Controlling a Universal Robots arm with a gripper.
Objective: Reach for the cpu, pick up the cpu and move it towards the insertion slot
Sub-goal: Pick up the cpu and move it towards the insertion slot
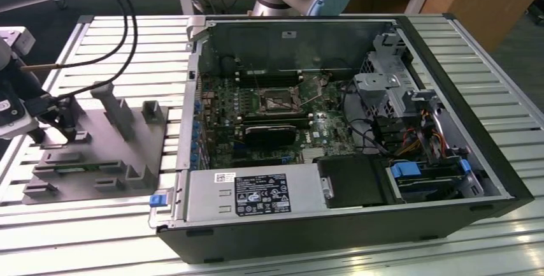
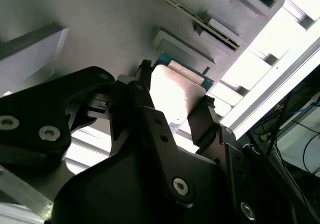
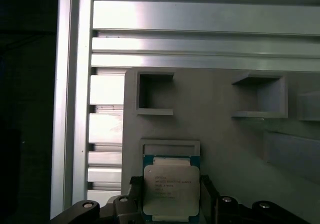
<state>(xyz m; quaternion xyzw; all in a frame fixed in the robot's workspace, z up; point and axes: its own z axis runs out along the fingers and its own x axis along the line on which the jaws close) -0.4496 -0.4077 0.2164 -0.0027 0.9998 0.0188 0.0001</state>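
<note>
The cpu (image 3: 171,191) is held up clear of a shallow square recess of the grey moulded fixture (image 3: 225,144), lid up; its printed lines are too small to read. The gripper (image 2: 176,84) grips it, jaws closed on the chip, one against each of two opposite edges. The insertion slot (image 1: 277,101) sits well apart, inside the open computer case (image 1: 289,40).

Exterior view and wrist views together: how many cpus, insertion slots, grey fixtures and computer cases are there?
cpu: 1
insertion slot: 1
grey fixture: 1
computer case: 1
Total: 4
</note>
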